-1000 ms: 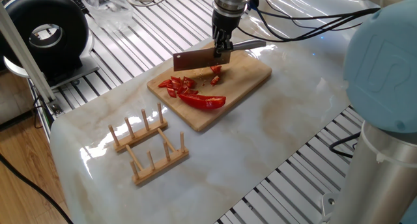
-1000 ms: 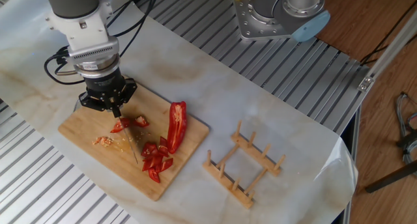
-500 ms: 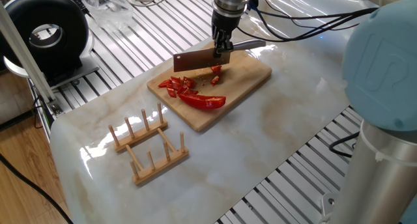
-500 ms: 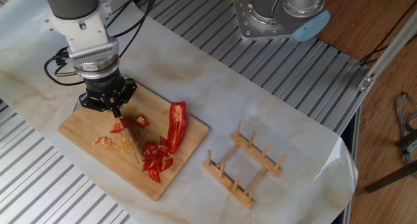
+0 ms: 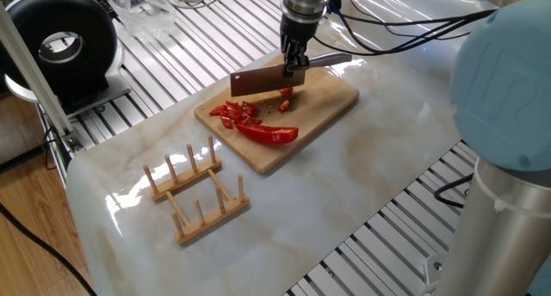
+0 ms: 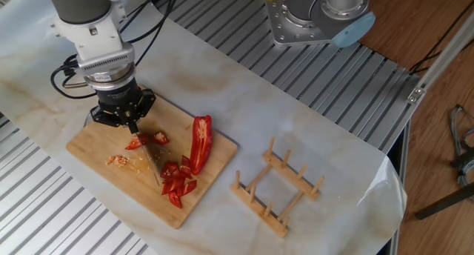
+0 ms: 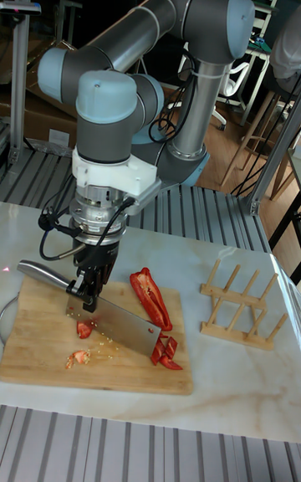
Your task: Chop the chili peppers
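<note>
My hand is clamped on the cleaver, blade raised over the bamboo cutting board. In the other fixed view the uncut chili half lies at about 3 o'clock from my hand, its long axis running 12 to 6. The chopped chili bits lie between, toward 5 o'clock. The wooden dish rack sits well apart on the tabletop, out of my way.
</note>
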Available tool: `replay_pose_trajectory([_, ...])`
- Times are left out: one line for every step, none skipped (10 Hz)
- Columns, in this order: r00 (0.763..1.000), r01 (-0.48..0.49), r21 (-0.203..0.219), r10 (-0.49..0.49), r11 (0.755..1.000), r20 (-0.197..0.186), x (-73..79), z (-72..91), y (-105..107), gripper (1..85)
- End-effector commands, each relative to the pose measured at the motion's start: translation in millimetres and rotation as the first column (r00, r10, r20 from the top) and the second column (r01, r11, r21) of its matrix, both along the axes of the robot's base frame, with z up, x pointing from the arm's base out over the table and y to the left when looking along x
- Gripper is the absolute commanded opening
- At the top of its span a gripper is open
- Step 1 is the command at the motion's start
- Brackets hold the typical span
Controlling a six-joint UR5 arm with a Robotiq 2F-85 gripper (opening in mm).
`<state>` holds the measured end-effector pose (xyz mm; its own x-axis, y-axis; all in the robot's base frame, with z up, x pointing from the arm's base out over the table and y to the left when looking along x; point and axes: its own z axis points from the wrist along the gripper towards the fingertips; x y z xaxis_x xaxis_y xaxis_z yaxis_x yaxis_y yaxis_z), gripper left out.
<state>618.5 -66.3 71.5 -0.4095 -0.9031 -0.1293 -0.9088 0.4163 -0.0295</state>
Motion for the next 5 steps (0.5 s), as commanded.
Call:
replay_pose_trajectory([1.000, 0.004, 0.014, -0.004, 1.000, 0.001, 1.7, 0.6, 1.7, 1.3])
replay_pose_trajectory([1.000, 0.002, 0.009, -0.002, 1.000, -0.001, 0.3, -0.1, -0.2, 1.3])
replay_pose_trajectory([1.000, 0.000, 0.008, 0.000, 1.000, -0.001, -0.8, -1.6, -2.4, 1.3])
replay_pose_trajectory([1.000, -0.002, 0.004, 0.002, 1.000, 0.002, -0.2, -2.7, -4.2, 1.3])
replay_pose_trajectory([1.000, -0.001, 0.006, 0.001, 1.000, 0.002, 0.0, -2.9, -4.0, 1.3])
